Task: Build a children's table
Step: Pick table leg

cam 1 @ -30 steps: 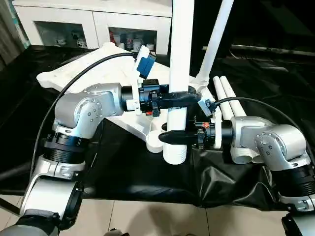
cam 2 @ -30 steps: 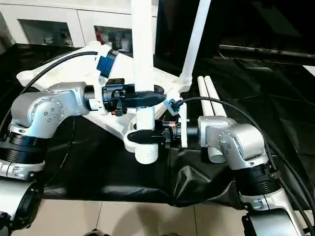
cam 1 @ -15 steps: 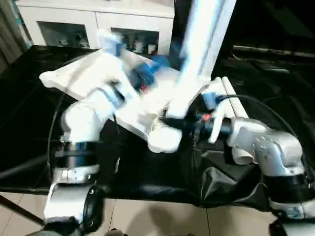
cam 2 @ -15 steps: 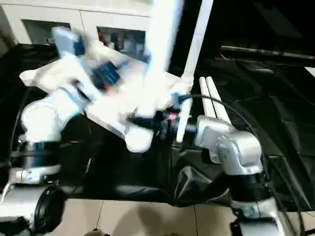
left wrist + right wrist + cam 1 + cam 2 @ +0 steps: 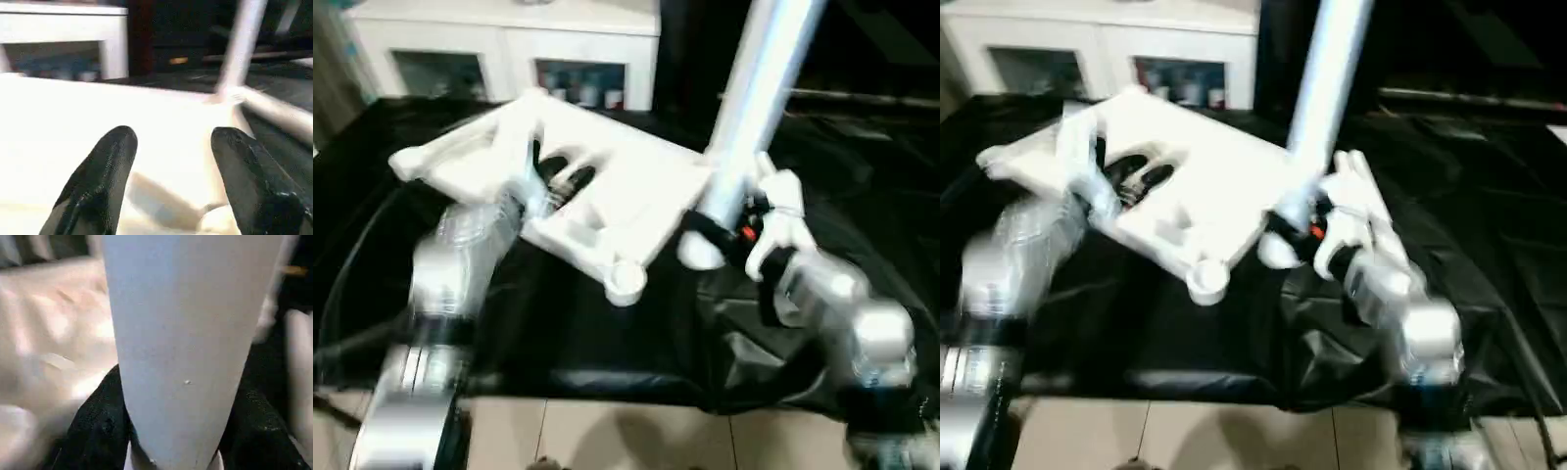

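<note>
The children's table lies in parts on a black cloth. Its white tabletop [image 5: 607, 196] rests underside up, one round corner socket [image 5: 625, 282] pointing toward me. My right gripper [image 5: 707, 231] is shut on a long white leg [image 5: 754, 108] near its lower end; the leg leans up and to the right, just off the tabletop's right edge. In the right wrist view this leg [image 5: 186, 333] sits between the black fingers [image 5: 98, 426]. My left gripper [image 5: 560, 176] hovers over the tabletop's ribbed middle, open, with nothing between its fingers [image 5: 98, 181]. Another leg [image 5: 242, 49] stands at a far corner.
A white glass-doored cabinet [image 5: 509, 49] stands behind the work. The black cloth [image 5: 607, 333] is wrinkled and bunched near my right arm. A further white leg [image 5: 279, 110] lies on it beside the tabletop. Pale floor tiles [image 5: 607, 431] show at the near edge.
My left gripper has let go of the leg and swung left over the tabletop. The right gripper has carried the leg to the right and tilted it away from the front corner socket.
</note>
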Robot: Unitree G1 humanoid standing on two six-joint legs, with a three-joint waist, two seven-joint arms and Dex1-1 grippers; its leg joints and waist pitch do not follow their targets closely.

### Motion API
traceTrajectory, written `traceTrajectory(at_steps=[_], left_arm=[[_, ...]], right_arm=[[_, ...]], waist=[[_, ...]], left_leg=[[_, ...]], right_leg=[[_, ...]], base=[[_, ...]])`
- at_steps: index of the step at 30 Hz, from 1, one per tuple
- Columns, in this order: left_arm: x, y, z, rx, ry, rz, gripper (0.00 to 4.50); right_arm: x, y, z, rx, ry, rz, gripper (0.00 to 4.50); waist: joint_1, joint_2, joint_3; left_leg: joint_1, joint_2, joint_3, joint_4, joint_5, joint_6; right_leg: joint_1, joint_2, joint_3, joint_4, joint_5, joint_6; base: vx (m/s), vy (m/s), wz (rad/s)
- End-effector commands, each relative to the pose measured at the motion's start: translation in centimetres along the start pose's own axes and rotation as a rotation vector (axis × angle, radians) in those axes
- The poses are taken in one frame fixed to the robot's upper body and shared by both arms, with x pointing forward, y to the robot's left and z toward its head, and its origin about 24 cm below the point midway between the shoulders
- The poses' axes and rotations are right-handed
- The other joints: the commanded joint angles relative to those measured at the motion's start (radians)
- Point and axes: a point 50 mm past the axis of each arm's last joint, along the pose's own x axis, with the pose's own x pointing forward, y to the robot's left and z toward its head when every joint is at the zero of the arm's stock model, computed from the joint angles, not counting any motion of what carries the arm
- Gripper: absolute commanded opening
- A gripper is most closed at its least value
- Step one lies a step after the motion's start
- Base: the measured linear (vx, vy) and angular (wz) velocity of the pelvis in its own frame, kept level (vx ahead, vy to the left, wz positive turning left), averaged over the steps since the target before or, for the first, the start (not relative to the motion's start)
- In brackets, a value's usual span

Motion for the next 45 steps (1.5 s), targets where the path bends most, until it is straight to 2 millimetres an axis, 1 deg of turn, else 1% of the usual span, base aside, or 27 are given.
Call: traceTrajectory(at_steps=[1, 13, 14, 16, 17, 18, 19, 20, 21, 22, 23, 25, 27, 29, 31, 34, 35, 36, 37, 38, 39, 40, 41, 42, 43, 44, 45], left_arm=[[-1.0, 0.2, 1.4, 0.048, -0.098, 0.124, 2.98], [-3.5, -1.3, -2.2, 0.134, -0.067, 0.277, 2.98], [-3.4, -1.3, -2.1, 0.136, -0.076, 0.278, 2.98], [-3.4, -1.4, -2.0, 0.141, -0.082, 0.280, 2.98], [-3.4, -1.6, -2.1, 0.142, -0.083, 0.269, 2.98], [-3.4, -1.7, -2.2, 0.140, -0.079, 0.268, 2.98], [-3.4, -1.8, -2.3, 0.141, -0.075, 0.266, 2.98], [-3.4, -1.8, -2.3, 0.141, -0.070, 0.264, 2.98], [-3.4, -1.8, -2.4, 0.141, -0.069, 0.264, 2.98], [-3.4, -1.8, -2.4, 0.137, -0.066, 0.264, 2.98], [-3.4, -1.8, -2.4, 0.134, -0.065, 0.265, 2.98], [-3.3, -2.0, -2.5, 0.124, -0.058, 0.255, 2.98], [-3.2, -2.1, -2.6, 0.125, -0.056, 0.243, 2.98], [-3.3, -2.2, -2.6, 0.131, -0.055, 0.239, 2.98], [-3.3, -2.1, -2.6, 0.131, -0.054, 0.241, 2.98], [-3.3, -1.9, -2.6, 0.131, -0.052, 0.248, 2.98], [-3.3, -1.9, -2.6, 0.130, -0.054, 0.250, 2.98], [-3.3, -1.9, -2.5, 0.130, -0.055, 0.251, 2.98], [-3.3, -1.9, -2.5, 0.130, -0.055, 0.251, 2.98], [-3.3, -1.9, -2.5, 0.126, -0.059, 0.252, 2.98], [-3.4, -1.9, -2.5, 0.122, -0.060, 0.253, 2.98], [-3.4, -1.9, -2.4, 0.120, -0.064, 0.248, 2.98], [-3.5, -1.9, -2.4, 0.118, -0.066, 0.245, 2.98], [-3.6, -1.8, -2.5, 0.106, -0.063, 0.235, 2.98], [-3.7, -1.7, -2.6, 0.096, -0.061, 0.226, 2.98], [-4.0, -1.6, -2.8, 0.081, -0.053, 0.210, 2.98], [-4.2, -1.4, -2.8, 0.066, -0.057, 0.202, 2.98]], right_arm=[[-0.5, 0.0, 0.1, -0.038, -0.037, -0.084, 1.92], [-1.3, 0.5, -1.3, -0.054, -0.065, -0.137, 1.92], [-1.2, 0.5, -1.2, -0.060, -0.063, -0.121, 1.92], [-1.1, 0.6, -1.2, -0.069, -0.063, -0.110, 1.92], [-0.9, 0.6, -1.0, -0.082, -0.067, -0.098, 1.92], [-0.8, 0.7, -0.9, -0.079, -0.072, -0.093, 1.92], [-0.7, 0.7, -0.8, -0.080, -0.082, -0.082, 1.92], [-0.6, 0.8, -0.7, -0.062, -0.094, -0.079, 1.92], [-0.6, 0.7, -0.7, -0.057, -0.095, -0.081, 1.92], [-0.6, 0.7, -0.7, -0.045, -0.097, -0.088, 1.92], [-0.5, 0.7, -0.7, -0.048, -0.095, -0.086, 1.92], [-0.6, 0.9, -0.8, -0.061, -0.093, -0.074, 1.92], [-0.7, 1.0, -0.9, -0.061, -0.091, -0.067, 1.92], [-0.7, 1.0, -1.0, -0.060, -0.090, -0.066, 1.92], [-0.7, 1.2, -1.2, -0.055, -0.087, -0.063, 1.92], [-0.7, 1.4, -1.3, -0.051, -0.084, -0.050, 1.92], [-0.6, 1.7, -1.3, -0.072, -0.077, -0.026, 1.92], [-0.6, 1.9, -1.3, -0.087, -0.072, -0.008, 1.92], [-0.6, 1.9, -1.3, -0.095, -0.072, -0.005, 1.92], [-0.7, 2.0, -1.2, -0.067, -0.076, -0.016, 1.92], [-0.7, 1.9, -1.2, -0.031, -0.078, -0.031, 1.92], [-0.8, 1.8, -1.1, -0.012, -0.085, -0.037, 1.92], [-0.8, 1.8, -1.1, -0.003, -0.089, -0.038, 1.92], [-0.9, 2.0, -1.0, -0.016, -0.093, -0.014, 1.92], [-1.0, 2.3, -1.0, -0.024, -0.096, 0.006, 1.92], [-1.2, 2.6, -0.9, -0.022, -0.110, 0.032, 1.92], [-1.4, 2.9, -0.9, -0.018, -0.115, 0.051, 1.92]], waist=[[-0.008, 0.010, -0.082], [-0.031, 0.000, -0.059], [-0.022, -0.015, -0.047], [-0.032, 0.011, -0.041], [-0.049, 0.026, -0.042], [-0.060, 0.026, -0.032], [-0.051, 0.032, -0.035], [-0.079, 0.014, -0.035], [-0.082, 0.005, -0.010], [-0.084, 0.000, -0.009], [-0.084, 0.018, -0.015], [-0.082, 0.033, -0.032], [-0.082, 0.021, -0.036], [-0.065, 0.004, -0.061], [-0.064, 0.017, -0.079], [-0.091, 0.033, -0.110], [-0.108, 0.036, -0.116], [-0.130, 0.023, -0.125], [-0.133, 0.017, -0.121], [-0.090, -0.043, -0.113], [-0.034, -0.041, -0.105], [-0.034, -0.015, -0.089], [-0.025, -0.019, -0.090], [-0.032, 0.010, -0.104], [-0.074, 0.059, -0.122], [-0.089, 0.077, -0.123], [-0.087, 0.062, -0.126]], left_leg=[[0.007, 0.011, -0.002, -0.061, -0.148, -0.023], [0.037, 0.006, -0.008, -0.072, -0.410, -0.007], [-0.016, -0.009, -0.044, -0.094, -0.483, 0.024], [0.007, -0.010, -0.056, -0.092, -0.596, 0.029], [-0.010, -0.014, -0.072, -0.081, -0.623, 0.033], [-0.032, -0.013, -0.075, -0.096, -0.648, 0.037], [-0.081, -0.012, -0.078, -0.132, -0.688, 0.043], [0.108, 0.029, -0.063, -0.079, -0.766, -0.010], [0.151, 0.009, -0.052, -0.043, -0.797, -0.034], [0.161, -0.013, -0.028, -0.007, -0.715, -0.030], [0.131, 0.007, -0.034, -0.034, -0.706, -0.019], [0.075, 0.045, -0.057, -0.097, -0.751, -0.018], [0.082, 0.017, -0.042, -0.084, -0.659, -0.017], [0.025, -0.005, -0.020, -0.070, -0.350, 0.046], [0.024, -0.008, -0.019, -0.070, -0.193, 0.096], [0.099, -0.001, -0.057, -0.060, 0.086, 0.250], [0.158, 0.017, -0.096, -0.044, 0.235, 0.385], [0.246, 0.067, -0.161, -0.027, 0.370, 0.505], [0.262, 0.080, -0.185, -0.023, 0.424, 0.553], [-0.049, -0.146, -0.108, 0.070, 0.335, 0.601], [-0.097, -0.186, -0.070, 0.105, 0.123, 0.511], [-0.101, -0.094, -0.090, 0.131, -0.060, 0.263], [-0.109, -0.078, -0.080, 0.064, 0.057, 0.147], [-0.093, -0.060, -0.080, 0.018, 0.192, 0.147], [0.074, 0.028, -0.183, 0.033, 0.599, 0.414], [0.185, 0.118, -0.298, 0.049, 1.198, 0.608], [0.197, 0.130, -0.310, 0.076, 1.402, 0.583]], right_leg=[[0.068, -0.048, 0.043, -0.069, -0.136, -0.150], [0.039, -0.046, 0.030, -0.121, -0.611, 0.007], [0.089, -0.077, -0.017, -0.118, -0.717, 0.039], [0.087, -0.080, -0.051, -0.144, -0.835, 0.066], [0.137, -0.104, -0.087, -0.141, -0.867, 0.034], [0.153, -0.094, -0.094, -0.124, -0.848, 0.030], [0.202, -0.070, -0.076, -0.039, -0.762, 0.013], [0.068, -0.063, -0.039, -0.117, -0.701, -0.045], [0.020, -0.056, -0.076, -0.176, -0.769, -0.049], [0.032, -0.053, -0.103, -0.201, -0.821, -0.023], [0.086, -0.060, -0.108, -0.177, -0.778, -0.001], [0.152, -0.061, -0.057, -0.092, -0.589, -0.020], [0.139, -0.075, -0.038, -0.130, -0.626, -0.053], [0.195, -0.089, 0.000, -0.139, -0.608, -0.083], [0.201, -0.066, -0.007, -0.118, -0.413, -0.134], [0.164, -0.015, -0.036, -0.045, -0.014, -0.184], [0.110, -0.005, -0.043, -0.010, 0.029, -0.151], [0.009, -0.024, -0.027, 0.040, -0.033, -0.089], [-0.021, -0.041, -0.008, 0.057, -0.069, -0.058], [0.249, -0.058, 0.041, -0.012, 0.184, 0.108], [0.305, -0.080, 0.075, -0.041, 0.350, 0.128], [0.273, -0.172, 0.147, -0.065, 0.492, 0.099], [0.278, -0.069, 0.085, -0.016, 0.614, 0.009], [0.279, -0.020, 0.037, 0.032, 0.693, 0.019], [0.117, 0.037, -0.021, 0.129, 0.482, 0.107], [-0.021, -0.034, 0.036, 0.129, -0.018, 0.133], [-0.047, -0.067, 0.077, 0.111, -0.004, 0.142]], base=[[0.000, 0.000, 0.00], [0.000, 0.000, 0.00], [0.000, 0.000, 0.00], [-0.025, 0.004, 0.33], [-0.018, 0.007, 0.45], [0.019, 0.017, 0.47], [0.070, -0.017, 0.54], [0.070, -0.017, 0.54], [0.085, -0.093, 0.37], [0.069, -0.068, 0.01], [0.069, -0.068, 0.01], [0.134, 0.038, -0.16], [0.149, 0.032, -0.17], [0.115, 0.033, -0.07], [0.164, 0.025, -0.02], [0.220, -0.001, 0.04], [0.262, -0.021, 0.06], [0.236, -0.035, 0.07], [0.172, -0.055, -0.06], [0.172, -0.055, -0.06], [0.165, -0.010, 0.35], [0.162, 0.079, 0.71], [0.162, 0.079, 0.71], [0.046, 0.104, 0.22], [0.026, 0.036, -0.26], [0.026, 0.036, -0.26], [0.051, -0.009, -0.32]])
